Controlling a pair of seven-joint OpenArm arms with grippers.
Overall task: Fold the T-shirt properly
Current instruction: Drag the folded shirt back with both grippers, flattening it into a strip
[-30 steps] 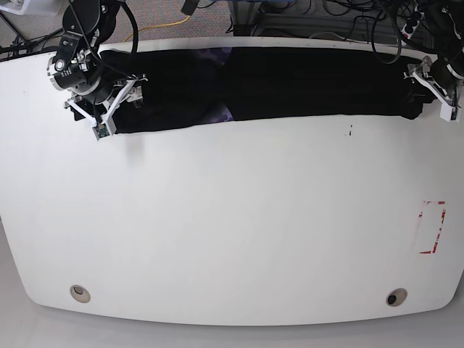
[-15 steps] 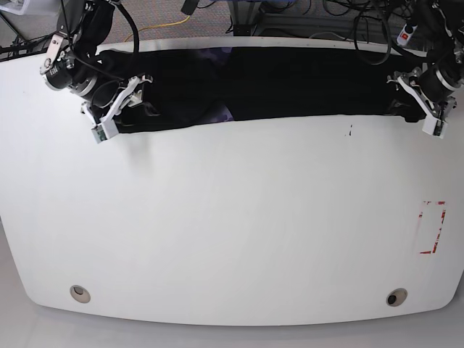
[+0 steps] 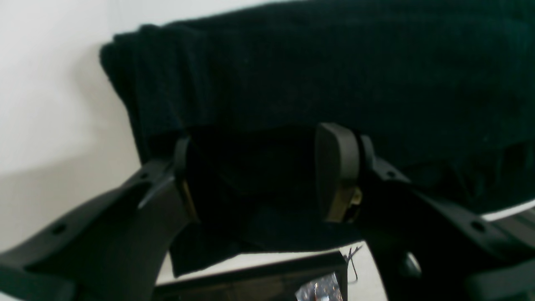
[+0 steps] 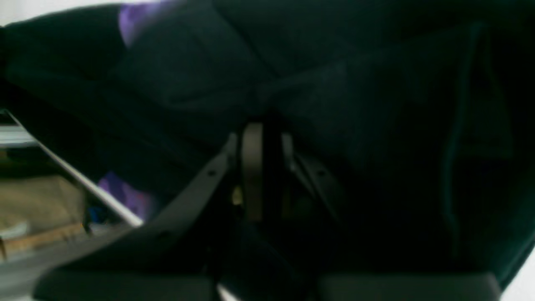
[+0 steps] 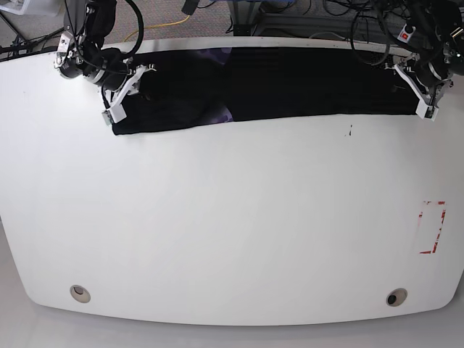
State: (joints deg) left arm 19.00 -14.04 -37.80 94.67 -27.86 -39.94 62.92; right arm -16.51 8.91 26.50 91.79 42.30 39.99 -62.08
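We have the T-shirt (image 5: 290,83) lying as a long black band along the far edge of the white bench (image 5: 232,232), with a bit of purple print (image 5: 223,114) showing near its middle. The right gripper (image 4: 261,138) has its fingers pressed almost together on a fold of the cloth at one end. At the other end the left gripper (image 3: 259,175) has its fingers standing apart, with a thick bunch of cloth between them; we cannot tell if they really pinch it. For a good fold, we think both ends must be held firmly before any lifting, so the left fingers should close first. Then both arms should rise evenly and pull toward the near side, keeping the band tight, or one end may slip and wrinkle.
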